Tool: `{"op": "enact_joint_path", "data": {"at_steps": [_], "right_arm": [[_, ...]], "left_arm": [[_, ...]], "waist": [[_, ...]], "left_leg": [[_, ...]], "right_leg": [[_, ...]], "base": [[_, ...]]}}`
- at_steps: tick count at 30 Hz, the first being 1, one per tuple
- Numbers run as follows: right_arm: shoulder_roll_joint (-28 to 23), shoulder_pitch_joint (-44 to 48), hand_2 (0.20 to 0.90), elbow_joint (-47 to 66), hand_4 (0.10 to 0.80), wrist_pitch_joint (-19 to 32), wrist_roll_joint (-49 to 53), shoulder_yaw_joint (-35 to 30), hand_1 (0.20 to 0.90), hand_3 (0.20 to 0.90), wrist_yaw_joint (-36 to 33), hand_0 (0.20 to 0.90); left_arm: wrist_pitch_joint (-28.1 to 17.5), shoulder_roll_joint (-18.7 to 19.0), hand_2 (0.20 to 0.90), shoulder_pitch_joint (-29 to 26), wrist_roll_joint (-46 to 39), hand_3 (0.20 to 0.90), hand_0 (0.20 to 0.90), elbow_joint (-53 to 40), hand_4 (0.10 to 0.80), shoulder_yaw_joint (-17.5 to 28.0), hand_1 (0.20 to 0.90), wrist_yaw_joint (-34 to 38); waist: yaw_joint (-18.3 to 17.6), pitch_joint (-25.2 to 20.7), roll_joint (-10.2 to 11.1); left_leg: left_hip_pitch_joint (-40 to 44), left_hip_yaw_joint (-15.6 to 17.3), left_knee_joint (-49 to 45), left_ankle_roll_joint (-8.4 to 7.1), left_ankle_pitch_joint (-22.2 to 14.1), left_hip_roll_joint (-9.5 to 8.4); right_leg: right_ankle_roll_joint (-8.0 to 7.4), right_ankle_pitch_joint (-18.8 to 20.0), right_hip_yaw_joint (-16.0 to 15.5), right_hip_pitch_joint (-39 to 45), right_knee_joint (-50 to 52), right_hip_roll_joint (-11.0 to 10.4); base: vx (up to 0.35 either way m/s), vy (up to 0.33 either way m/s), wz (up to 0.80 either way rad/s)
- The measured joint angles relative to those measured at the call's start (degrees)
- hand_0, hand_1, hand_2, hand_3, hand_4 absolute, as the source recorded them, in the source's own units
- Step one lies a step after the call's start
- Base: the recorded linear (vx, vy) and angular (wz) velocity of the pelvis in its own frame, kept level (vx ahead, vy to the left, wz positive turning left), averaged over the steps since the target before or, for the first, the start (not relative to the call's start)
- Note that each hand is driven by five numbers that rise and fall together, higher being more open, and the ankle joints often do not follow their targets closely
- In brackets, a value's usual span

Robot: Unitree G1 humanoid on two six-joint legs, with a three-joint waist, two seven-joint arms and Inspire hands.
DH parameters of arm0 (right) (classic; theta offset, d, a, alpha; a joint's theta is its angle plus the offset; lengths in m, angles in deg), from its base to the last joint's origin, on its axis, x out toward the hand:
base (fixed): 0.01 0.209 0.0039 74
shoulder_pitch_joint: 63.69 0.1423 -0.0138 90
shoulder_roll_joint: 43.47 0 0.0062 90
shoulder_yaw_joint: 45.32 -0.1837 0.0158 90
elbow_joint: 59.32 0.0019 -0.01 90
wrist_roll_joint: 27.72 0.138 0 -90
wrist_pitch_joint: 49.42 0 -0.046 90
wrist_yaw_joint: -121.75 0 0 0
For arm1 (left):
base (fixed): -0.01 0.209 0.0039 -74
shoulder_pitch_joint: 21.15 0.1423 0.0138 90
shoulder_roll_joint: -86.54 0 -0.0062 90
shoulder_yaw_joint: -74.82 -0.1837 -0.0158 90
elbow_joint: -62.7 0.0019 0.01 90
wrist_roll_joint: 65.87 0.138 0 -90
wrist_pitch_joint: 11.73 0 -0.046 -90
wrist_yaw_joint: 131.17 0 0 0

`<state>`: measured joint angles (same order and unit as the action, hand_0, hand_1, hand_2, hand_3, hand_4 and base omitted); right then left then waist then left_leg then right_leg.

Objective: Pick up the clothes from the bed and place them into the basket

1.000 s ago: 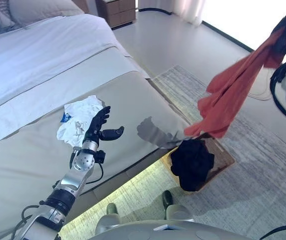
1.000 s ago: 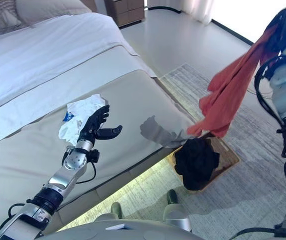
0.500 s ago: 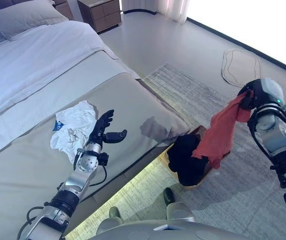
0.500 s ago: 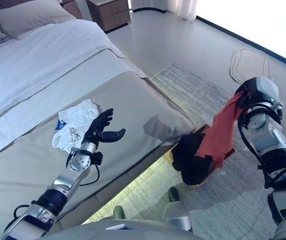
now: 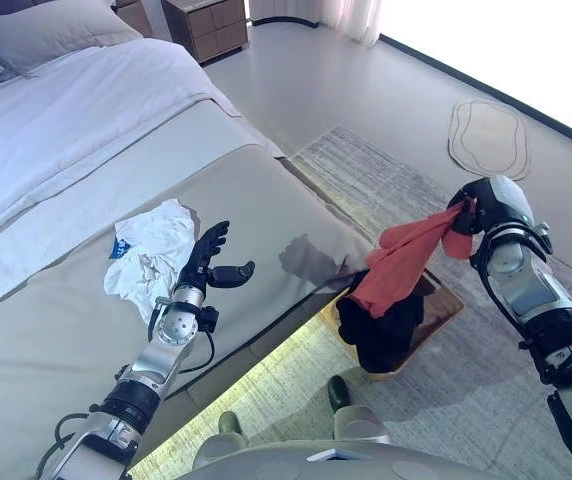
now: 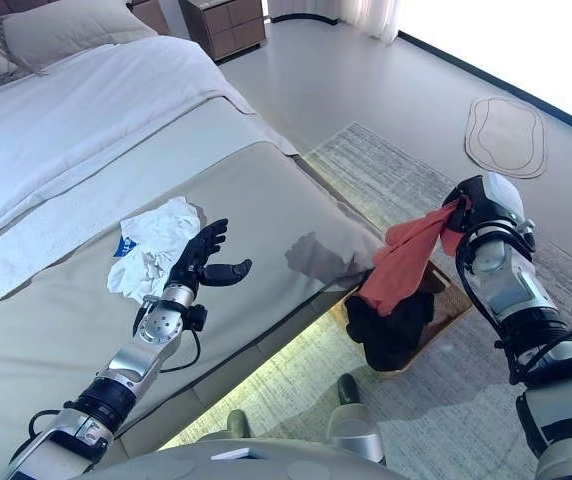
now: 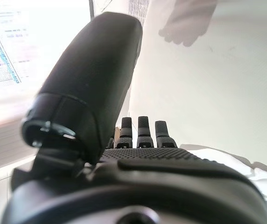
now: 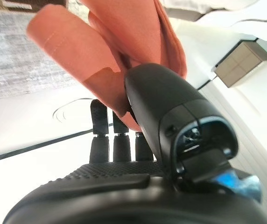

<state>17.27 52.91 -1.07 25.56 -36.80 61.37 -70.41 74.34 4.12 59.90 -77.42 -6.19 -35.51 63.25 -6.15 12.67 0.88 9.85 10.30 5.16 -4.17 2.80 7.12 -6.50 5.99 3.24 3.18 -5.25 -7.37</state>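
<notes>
A red cloth hangs from my right hand, which is shut on its upper end; the right wrist view shows the cloth pinched between the thumb and the fingers. The cloth's lower end hangs just above the wooden basket on the floor by the bed's corner, which holds dark clothes. A crumpled white cloth lies on the beige bed cover. My left hand is open, fingers straight, held above the bed near the white cloth.
The basket stands on a grey rug. A small oval mat lies further out on the floor. A wooden nightstand and pillows are at the head of the bed.
My right arm has come down, bringing the red cloth from high up at the right to just over the basket. The left hand has stayed in place. The camera has shifted.
</notes>
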Motion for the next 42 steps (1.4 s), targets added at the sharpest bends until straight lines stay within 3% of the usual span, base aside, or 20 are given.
{"op": "enact_joint_path", "data": {"at_steps": [16,27,34,42], "right_arm": [[0.81,-0.06,0.900,-0.79,0.800,-0.50,-0.64,-0.02,0.900,0.900,-3.94,0.900],[0.81,0.64,0.900,5.42,0.800,-0.15,-0.59,0.00,0.900,0.900,-4.11,0.900],[0.79,9.05,0.900,5.38,0.800,-0.32,-0.50,2.60,0.900,0.900,-6.40,0.900],[0.84,19.50,0.900,5.26,0.800,-0.05,-1.62,8.82,0.900,0.900,-7.58,0.900]], "left_arm": [[0.05,0.01,0.900,0.00,0.31,0.900,0.900,0.00,0.800,0.01,0.900,0.15],[0.05,-0.37,0.900,-0.02,0.39,0.900,0.900,0.00,0.800,0.07,0.900,0.97],[0.05,-0.49,0.900,-0.04,0.38,0.900,0.900,0.16,0.800,0.33,0.900,1.88],[-0.05,-0.34,0.900,2.60,0.35,0.900,0.900,0.87,0.800,2.49,0.900,2.10]], "waist": [[-0.01,0.07,-0.20],[1.38,0.38,-1.31],[4.42,0.31,-1.54],[11.61,-0.04,-2.43]], "left_leg": [[-0.28,-0.54,-0.02,-0.01,0.03,0.06],[-0.56,-1.71,-0.04,-0.10,0.17,0.20],[-2.01,-5.59,-0.05,-0.66,1.10,0.37],[-4.76,-12.54,-0.08,-0.51,2.24,0.47]], "right_leg": [[0.00,0.00,-0.63,0.05,0.00,0.00],[0.00,0.00,-1.72,0.48,-0.02,0.01],[0.02,-0.05,-5.39,1.43,-0.05,-0.10],[0.56,-1.18,-11.97,3.14,-0.08,-0.38]], "base": [[-0.001,-0.001,0.01],[0.016,-0.004,0.04],[0.047,-0.014,0.26],[0.066,0.011,0.44]]}}
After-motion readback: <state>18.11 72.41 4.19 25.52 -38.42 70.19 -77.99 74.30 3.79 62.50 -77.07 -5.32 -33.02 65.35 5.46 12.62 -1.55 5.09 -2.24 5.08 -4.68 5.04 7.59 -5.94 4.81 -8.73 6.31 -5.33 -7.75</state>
